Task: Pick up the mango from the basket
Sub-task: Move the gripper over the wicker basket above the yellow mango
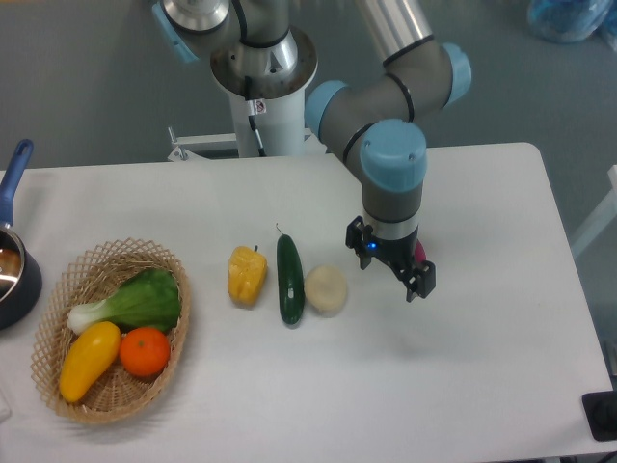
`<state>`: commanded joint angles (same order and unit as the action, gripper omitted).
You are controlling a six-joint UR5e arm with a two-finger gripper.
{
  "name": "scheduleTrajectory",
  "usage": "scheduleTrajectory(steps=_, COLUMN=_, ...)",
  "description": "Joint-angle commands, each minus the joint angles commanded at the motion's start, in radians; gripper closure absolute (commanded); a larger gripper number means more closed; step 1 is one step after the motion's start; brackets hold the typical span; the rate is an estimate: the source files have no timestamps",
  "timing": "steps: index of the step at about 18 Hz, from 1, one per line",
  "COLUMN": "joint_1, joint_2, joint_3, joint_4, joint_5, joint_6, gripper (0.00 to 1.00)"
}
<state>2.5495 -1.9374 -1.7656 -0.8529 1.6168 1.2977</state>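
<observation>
- A white table (482, 386) with rounded corners stands on a grey floor; the arm's white pedestal (262, 116) rises behind the far edge.
- The basket (48, 333) sits near the table's front left corner, its rim close to the front edge.
- The mango (89, 360) lies in the front of the basket, tilted, touching the orange (146, 351) beside it; a leafy green vegetable (140, 301) lies just behind both.
- A dark pot (12, 280) with a blue handle is at the left edge, just beside the basket and partly cut off.
- Mid-table, in a row: a yellow bell pepper (247, 275), a dark green cucumber (290, 280) and a pale round item (326, 289), close together.
- The gripper (390, 265) hangs just right of that row, well apart from the basket; something pinkish shows at its far side, and its fingers are apart.
- Bare tabletop runs to the right and front of the gripper.
</observation>
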Motion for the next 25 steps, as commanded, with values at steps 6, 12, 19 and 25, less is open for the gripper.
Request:
scheduleTrajectory(steps=6, joint_1=0.000, joint_2=0.002, joint_3=-0.002, joint_4=0.006, joint_5=-0.041, joint_6=0.005, gripper=0.00)
scheduleTrajectory(steps=12, joint_1=-0.061, joint_2=0.064, joint_3=-0.060, joint_4=0.006, joint_5=-0.146, joint_6=-0.083, gripper=0.00)
scheduleTrajectory(steps=19, joint_1=-0.316, joint_2=0.080, joint_3=-0.041, joint_4=0.003, joint_5=-0.156, joint_6=-0.418, gripper=0.00)
scheduleTrajectory(steps=25, joint_1=-0.504, joint_2=0.043, joint_3=0.049, joint_4=0.003, joint_5=-0.229, joint_6=-0.703, gripper=0.00)
